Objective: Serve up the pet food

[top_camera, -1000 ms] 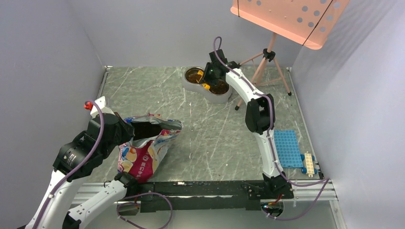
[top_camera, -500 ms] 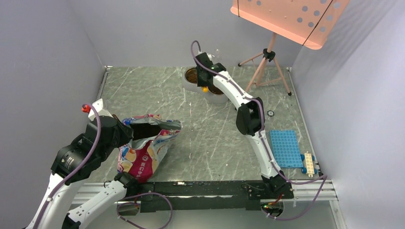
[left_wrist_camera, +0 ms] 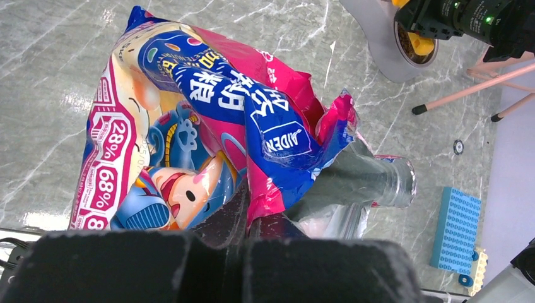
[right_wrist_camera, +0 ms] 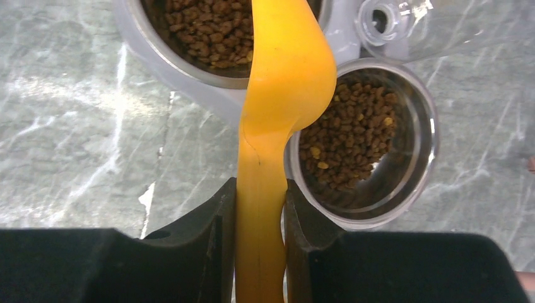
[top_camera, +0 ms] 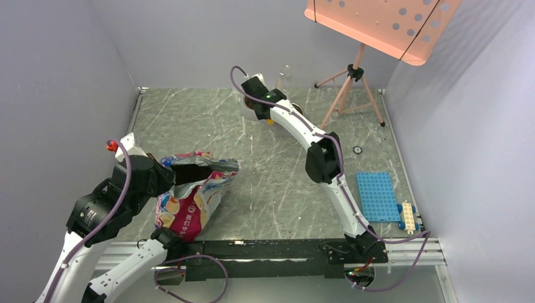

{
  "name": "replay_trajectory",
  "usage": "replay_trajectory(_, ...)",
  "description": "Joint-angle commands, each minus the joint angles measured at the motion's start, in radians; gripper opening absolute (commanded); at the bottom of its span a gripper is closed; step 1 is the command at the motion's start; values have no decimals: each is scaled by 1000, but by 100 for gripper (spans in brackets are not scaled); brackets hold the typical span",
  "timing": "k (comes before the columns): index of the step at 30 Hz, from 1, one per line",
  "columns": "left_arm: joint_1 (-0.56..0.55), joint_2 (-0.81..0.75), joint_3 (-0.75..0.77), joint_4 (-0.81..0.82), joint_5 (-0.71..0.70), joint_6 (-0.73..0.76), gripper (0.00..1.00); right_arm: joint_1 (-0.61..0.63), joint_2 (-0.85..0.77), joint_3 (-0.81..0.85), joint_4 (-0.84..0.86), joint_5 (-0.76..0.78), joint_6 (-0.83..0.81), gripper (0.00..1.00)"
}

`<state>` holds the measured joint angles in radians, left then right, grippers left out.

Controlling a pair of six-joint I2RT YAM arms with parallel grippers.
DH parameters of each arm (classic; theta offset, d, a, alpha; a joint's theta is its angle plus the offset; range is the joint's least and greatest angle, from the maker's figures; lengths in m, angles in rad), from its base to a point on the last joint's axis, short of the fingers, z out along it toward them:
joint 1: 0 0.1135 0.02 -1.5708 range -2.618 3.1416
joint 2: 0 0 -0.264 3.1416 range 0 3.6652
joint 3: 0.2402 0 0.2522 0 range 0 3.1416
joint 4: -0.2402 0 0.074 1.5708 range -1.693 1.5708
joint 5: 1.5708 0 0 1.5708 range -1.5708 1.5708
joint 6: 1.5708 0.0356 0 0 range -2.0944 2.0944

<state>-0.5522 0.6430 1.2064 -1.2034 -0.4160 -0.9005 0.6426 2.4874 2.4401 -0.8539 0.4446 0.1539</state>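
The pet food is brown kibble lying in both steel bowls (right_wrist_camera: 359, 139) (right_wrist_camera: 208, 31) of a grey double feeder (right_wrist_camera: 189, 82). My right gripper (right_wrist_camera: 260, 189) is shut on the handle of a yellow scoop (right_wrist_camera: 287, 69), whose head hangs over the rim between the two bowls. Its smooth back faces the camera, hiding what it holds. From above, the right gripper (top_camera: 262, 107) covers most of the feeder (top_camera: 247, 101). My left gripper (left_wrist_camera: 249, 218) is shut on the torn top edge of the colourful bag (left_wrist_camera: 189, 126), holding its mouth up at the table's left (top_camera: 189, 202).
A pink tripod (top_camera: 347, 88) carrying a perforated board (top_camera: 378, 25) stands at the back right. A clear bottle (top_camera: 284, 76) is behind the feeder. A blue baseplate (top_camera: 376, 196) and a white wheeled brick piece (top_camera: 409, 216) lie at the right. A small ring (top_camera: 358, 150) lies mid-right.
My right arm has turned its gripper with the scoop over the feeder, almost on the spot. The left arm and the bag have barely moved.
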Motion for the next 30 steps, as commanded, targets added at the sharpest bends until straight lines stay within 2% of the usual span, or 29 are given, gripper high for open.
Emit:
replay_trajectory(1, -7, -29, 16, -80, 40, -15, 0, -11, -17, 47, 8, 79, -50, 0)
replay_trajectory(9, -7, -1, 27, -42, 49, 34, 0, -11, -85, 77, -1, 12, -31, 0)
replay_trajectory(13, -7, -3, 19, -15, 30, 66, 0, -23, -210, -16, -6, -88, 27, 0)
replay_trajectory(16, -6, 10, 29, 9, 23, 100, 0, -42, -388, -271, 44, -223, 98, 0)
replay_trajectory(22, -7, 37, 31, 65, 12, 166, 0, -53, -853, -942, 305, -597, 170, 0)
replay_trajectory(24, -6, 48, 25, 84, 19, 177, 0, -55, -966, -1119, 321, -607, 199, 0)
replay_trajectory(28, -5, 69, 13, 120, 50, 188, 0, -77, -1176, -1446, 323, -504, 297, 0)
replay_trajectory(30, -6, 79, 11, 130, 61, 196, 0, -83, -1273, -1553, 293, -412, 362, 0)
